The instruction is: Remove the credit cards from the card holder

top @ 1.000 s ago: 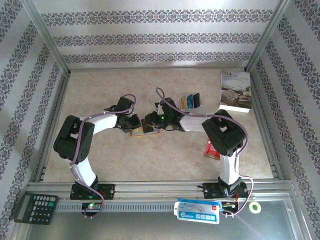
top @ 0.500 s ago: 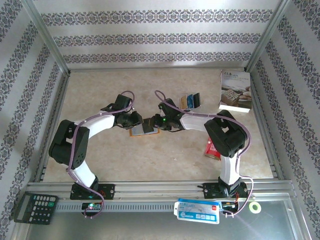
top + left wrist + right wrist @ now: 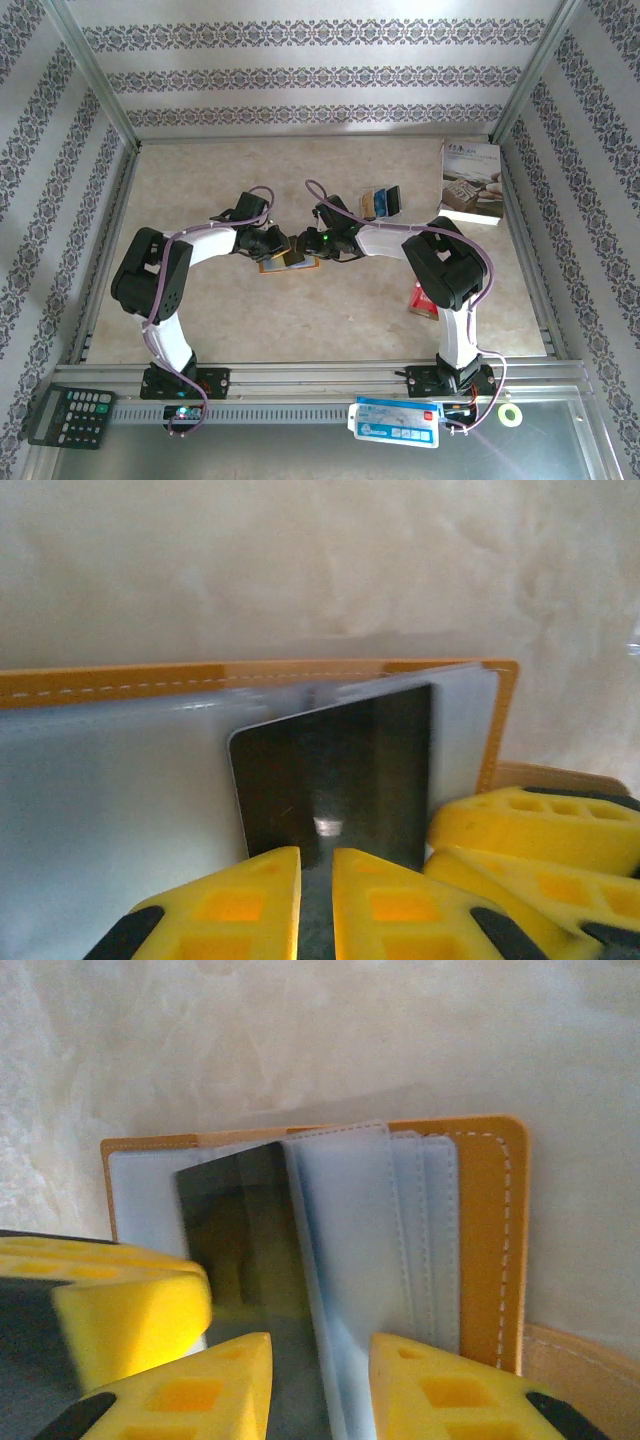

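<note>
The orange-tan card holder (image 3: 285, 264) lies open on the table between my two grippers, its orange rim (image 3: 150, 675) framing grey-blue sleeves. A dark card (image 3: 340, 770) sticks up out of a sleeve, and my left gripper (image 3: 316, 865) is partly open at its near edge. My right gripper (image 3: 320, 1360) stands open across a grey-blue sleeve leaf (image 3: 350, 1260), beside the same dark card (image 3: 235, 1230). In the top view the left gripper (image 3: 276, 243) and right gripper (image 3: 302, 242) almost touch over the holder. Several credit cards (image 3: 382, 202) lie fanned out behind them.
A white book (image 3: 470, 183) sits at the back right. A small red packet (image 3: 425, 298) lies by the right arm's elbow. On the near rail are a calculator (image 3: 70, 415), a blue-white packet (image 3: 395, 422) and a tape roll (image 3: 512, 414).
The left arm's elbow swung out to the left and came back. Both grippers stayed at the card holder, which barely shifted.
</note>
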